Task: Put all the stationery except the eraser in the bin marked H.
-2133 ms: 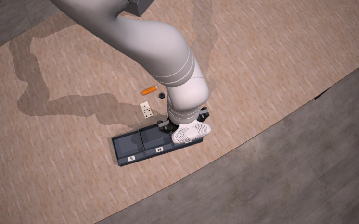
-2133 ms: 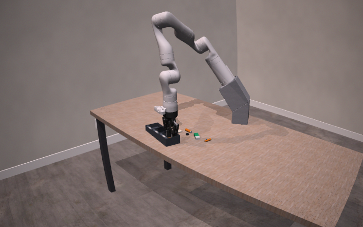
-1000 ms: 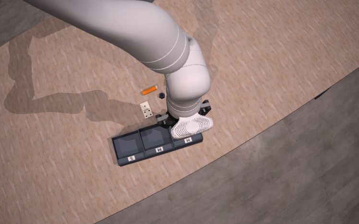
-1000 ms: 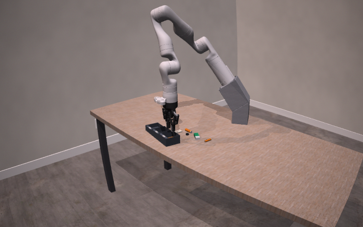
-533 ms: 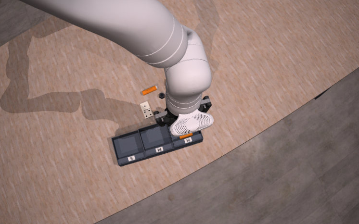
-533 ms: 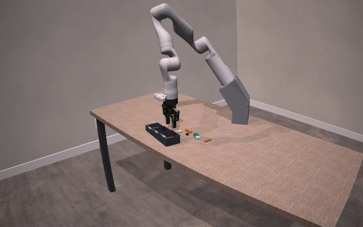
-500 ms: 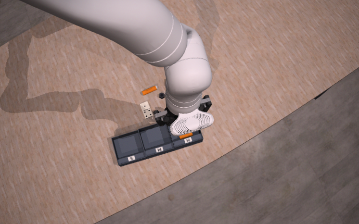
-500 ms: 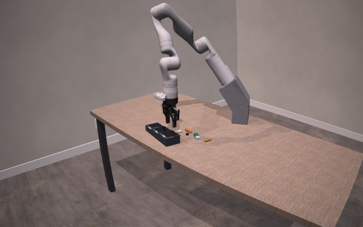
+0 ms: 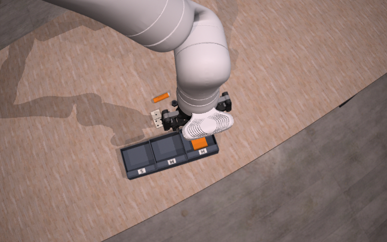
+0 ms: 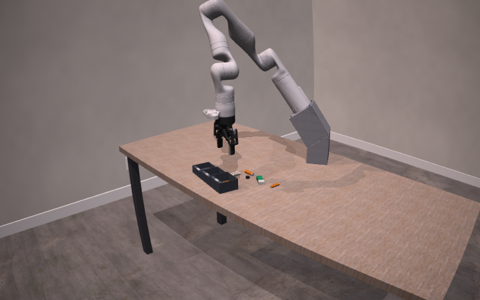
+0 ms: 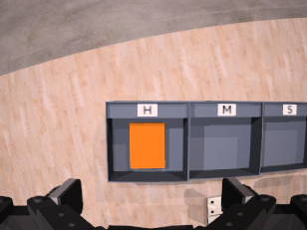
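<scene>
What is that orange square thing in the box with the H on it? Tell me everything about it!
The orange block is a flat, plain rectangle, bright orange all over, with no writing visible. It lies flat on the floor of the bin marked H, the end one of three joined dark grey bins. Nothing holds it: the gripper hangs open above it. From the top view the arm hides part of it.
</scene>
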`<action>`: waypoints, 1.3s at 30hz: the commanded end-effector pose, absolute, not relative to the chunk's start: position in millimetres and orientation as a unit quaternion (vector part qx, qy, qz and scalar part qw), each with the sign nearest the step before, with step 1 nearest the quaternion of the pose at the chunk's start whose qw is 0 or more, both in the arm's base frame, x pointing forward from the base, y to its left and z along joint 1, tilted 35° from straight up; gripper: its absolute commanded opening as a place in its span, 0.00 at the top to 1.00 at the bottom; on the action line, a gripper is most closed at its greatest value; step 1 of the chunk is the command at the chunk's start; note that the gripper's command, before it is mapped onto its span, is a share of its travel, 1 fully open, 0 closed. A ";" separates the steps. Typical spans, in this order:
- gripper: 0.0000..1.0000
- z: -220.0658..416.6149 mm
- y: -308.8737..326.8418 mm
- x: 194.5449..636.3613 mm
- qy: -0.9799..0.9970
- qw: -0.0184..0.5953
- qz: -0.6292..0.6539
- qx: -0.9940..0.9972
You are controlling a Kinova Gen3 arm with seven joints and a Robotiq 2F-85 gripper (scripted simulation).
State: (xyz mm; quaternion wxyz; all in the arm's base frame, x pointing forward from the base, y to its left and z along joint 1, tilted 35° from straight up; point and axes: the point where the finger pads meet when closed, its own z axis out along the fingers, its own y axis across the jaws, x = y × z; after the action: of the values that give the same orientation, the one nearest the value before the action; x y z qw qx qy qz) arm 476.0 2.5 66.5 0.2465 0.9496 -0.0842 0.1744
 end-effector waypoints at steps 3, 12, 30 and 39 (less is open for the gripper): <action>0.00 88.3 17.5 474.3 -0.083 0.239 0.182 0.950; 0.00 111.2 31.1 465.7 -0.083 0.239 0.182 0.950; 0.00 118.5 35.3 463.0 -0.083 0.239 0.182 0.950; 0.00 118.4 35.3 463.0 -0.083 0.239 0.182 0.950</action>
State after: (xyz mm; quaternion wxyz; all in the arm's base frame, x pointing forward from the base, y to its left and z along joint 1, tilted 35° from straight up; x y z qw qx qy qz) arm 462.8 34.7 118.0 0.2399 0.9500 -0.0837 0.1818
